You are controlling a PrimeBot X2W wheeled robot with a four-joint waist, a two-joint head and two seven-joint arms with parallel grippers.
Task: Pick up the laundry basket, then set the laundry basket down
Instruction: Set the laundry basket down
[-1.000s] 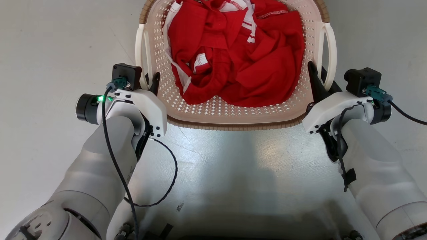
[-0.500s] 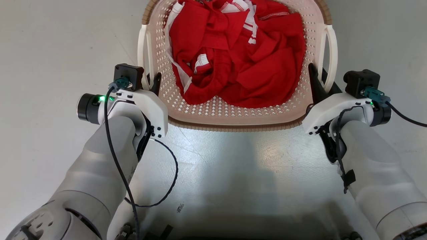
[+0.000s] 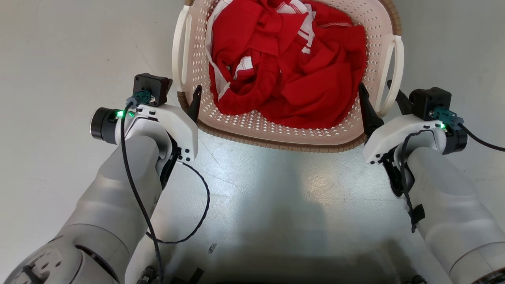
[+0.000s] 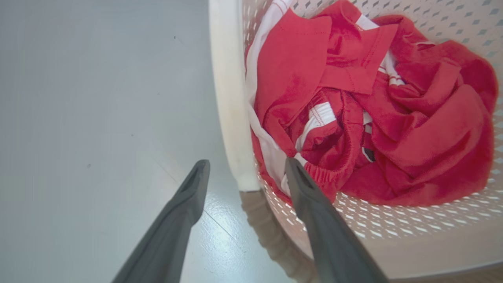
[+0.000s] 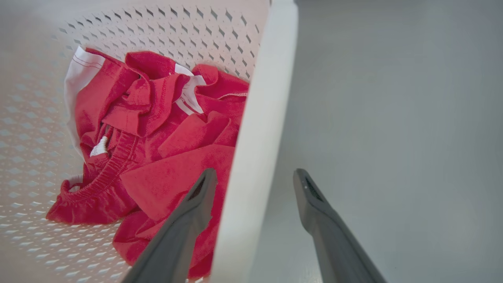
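So, laundry basket [image 3: 284,146]: sitting on floor [image 3: 59,47].
Jaws: both standing apart, straddling the handles [image 3: 178,51].
Tip: I'd be backing both arms out evenly, avoiding snags.

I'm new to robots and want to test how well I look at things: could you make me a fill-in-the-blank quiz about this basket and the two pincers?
The clothing in the laundry basket is mostly ____.
The left pincer and the right pincer both have their jaws ____.
Each pincer straddles a white loop ____ of the basket.
Missing words: red; open; handle.
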